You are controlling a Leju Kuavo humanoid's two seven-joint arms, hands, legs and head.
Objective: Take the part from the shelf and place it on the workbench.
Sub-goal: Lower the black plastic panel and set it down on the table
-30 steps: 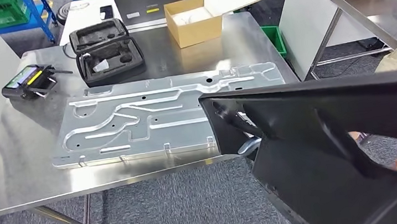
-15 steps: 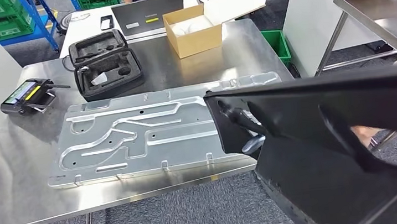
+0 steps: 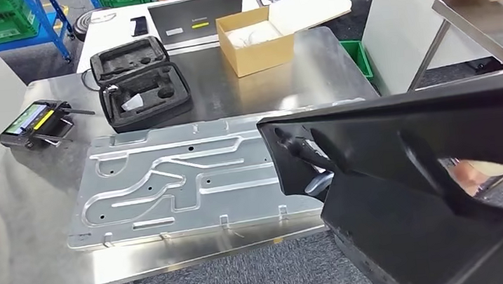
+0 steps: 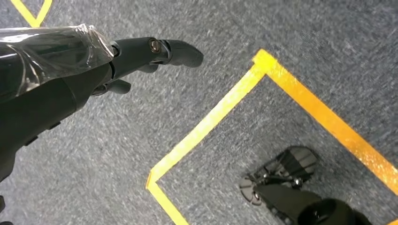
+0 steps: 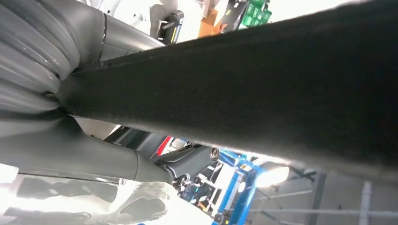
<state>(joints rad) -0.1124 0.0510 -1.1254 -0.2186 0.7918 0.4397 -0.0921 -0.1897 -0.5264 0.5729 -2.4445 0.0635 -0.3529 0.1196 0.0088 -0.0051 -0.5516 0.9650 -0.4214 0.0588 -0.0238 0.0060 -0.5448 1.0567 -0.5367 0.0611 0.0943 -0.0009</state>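
The part (image 3: 413, 167) is a large black panel with moulded ribs, held up at the right of the head view, its left end above the front right corner of the steel workbench (image 3: 26, 236). My right hand (image 5: 70, 154) grips the part (image 5: 263, 79) at its edge, the thumb pressed under it. My left hand (image 4: 141, 54) hangs over grey carpet with its fingers stretched out and nothing in them.
On the workbench lie a big machined aluminium plate (image 3: 189, 180), an open black foam case (image 3: 140, 80), a handheld device (image 3: 35, 122) and an open cardboard box (image 3: 259, 39). A second steel table (image 3: 489, 15) stands at the right. Yellow tape lines (image 4: 211, 117) mark the floor.
The whole scene has shifted, so the camera has moved: the workbench now sits nearer and a little lower in the picture. The part stays in my right hand in the same place.
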